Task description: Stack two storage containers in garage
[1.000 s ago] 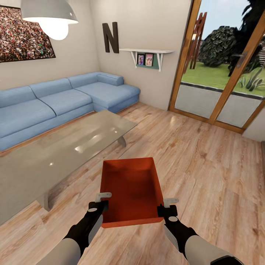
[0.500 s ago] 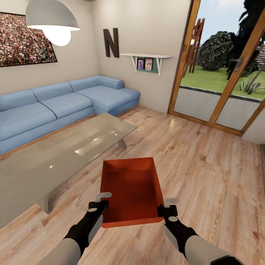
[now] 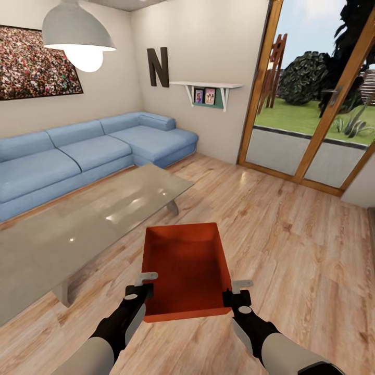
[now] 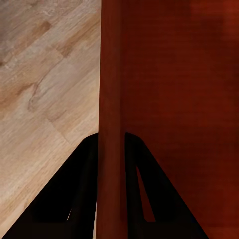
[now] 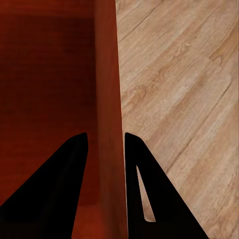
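Note:
I hold one orange-red storage container (image 3: pixel 186 268) level above the light wood-plank floor of the living room, in front of me. My left gripper (image 3: pixel 144 289) is shut on its left wall near the front corner; in the left wrist view the dark fingers (image 4: pixel 79 189) straddle that wall (image 4: pixel 110 99). On the opposite side my right gripper (image 3: pixel 233 296) is shut on the right wall, whose rim (image 5: pixel 107 99) runs between the black fingers (image 5: pixel 144 189). The bin is open-topped and empty.
A glass coffee table (image 3: pixel 78 224) stands close on my left. Behind it a blue corner sofa (image 3: pixel 94 151) lines the wall. Wood-framed glass doors (image 3: pixel 312 104) to the garden are at the right. A pendant lamp (image 3: pixel 78 36) hangs at upper left. Wood floor stretches ahead and right.
The whole picture has shifted a little downward and the room looks slightly farther off, so the camera has moved. The container and both grippers keep the same place in view.

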Tool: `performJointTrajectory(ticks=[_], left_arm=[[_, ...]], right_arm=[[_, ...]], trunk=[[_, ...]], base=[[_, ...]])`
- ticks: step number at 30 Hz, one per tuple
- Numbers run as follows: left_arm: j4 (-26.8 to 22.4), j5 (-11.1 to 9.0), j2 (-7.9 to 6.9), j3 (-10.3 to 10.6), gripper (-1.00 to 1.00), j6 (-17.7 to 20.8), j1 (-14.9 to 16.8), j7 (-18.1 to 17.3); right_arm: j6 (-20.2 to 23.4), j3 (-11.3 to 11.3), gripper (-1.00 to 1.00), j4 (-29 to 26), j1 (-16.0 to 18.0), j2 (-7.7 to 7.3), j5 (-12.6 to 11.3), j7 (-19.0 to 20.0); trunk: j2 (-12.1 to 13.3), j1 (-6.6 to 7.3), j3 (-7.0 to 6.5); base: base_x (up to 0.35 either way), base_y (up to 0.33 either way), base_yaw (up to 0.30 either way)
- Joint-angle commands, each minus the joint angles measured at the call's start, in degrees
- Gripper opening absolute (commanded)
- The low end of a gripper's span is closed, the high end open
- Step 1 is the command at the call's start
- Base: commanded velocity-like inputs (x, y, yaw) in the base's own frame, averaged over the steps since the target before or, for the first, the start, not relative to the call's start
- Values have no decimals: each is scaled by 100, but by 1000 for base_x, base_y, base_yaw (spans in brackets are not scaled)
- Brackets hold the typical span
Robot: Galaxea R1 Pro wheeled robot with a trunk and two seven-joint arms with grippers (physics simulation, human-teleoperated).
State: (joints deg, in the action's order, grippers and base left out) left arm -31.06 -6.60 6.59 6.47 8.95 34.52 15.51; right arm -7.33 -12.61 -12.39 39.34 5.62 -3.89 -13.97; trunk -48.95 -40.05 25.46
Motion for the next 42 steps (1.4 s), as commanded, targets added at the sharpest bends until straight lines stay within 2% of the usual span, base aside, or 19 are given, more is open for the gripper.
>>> performJointTrajectory(ticks=[1,15,18,25,39,42], left_arm=[[-14,-526,0,-23,-100,36,2,58],[-14,-526,8,-23,-100,36,2,58],[-14,-526,8,-23,-100,36,2,58],[-14,-526,7,-23,-100,36,2,58],[-14,-526,6,-23,-100,36,2,58],[-17,-526,5,-23,-100,35,2,58]], right_arm=[[-23,83,-100,-9,4,31,-7,8],[-23,83,-100,-17,4,27,-7,8],[-23,83,-100,-18,4,27,-7,8],[-23,83,-100,-18,4,27,-7,8],[-23,83,-100,-14,4,27,-7,8],[-23,83,-100,-15,4,27,-7,8]], trunk=[[-4,-1,-4],[-4,-1,-132],[116,65,-213],[116,65,-277],[677,373,-657],[677,373,-684]], base=[[0,0,0],[0,0,0],[0,0,0],[0,0,0],[0,0,0],[0,0,0]])
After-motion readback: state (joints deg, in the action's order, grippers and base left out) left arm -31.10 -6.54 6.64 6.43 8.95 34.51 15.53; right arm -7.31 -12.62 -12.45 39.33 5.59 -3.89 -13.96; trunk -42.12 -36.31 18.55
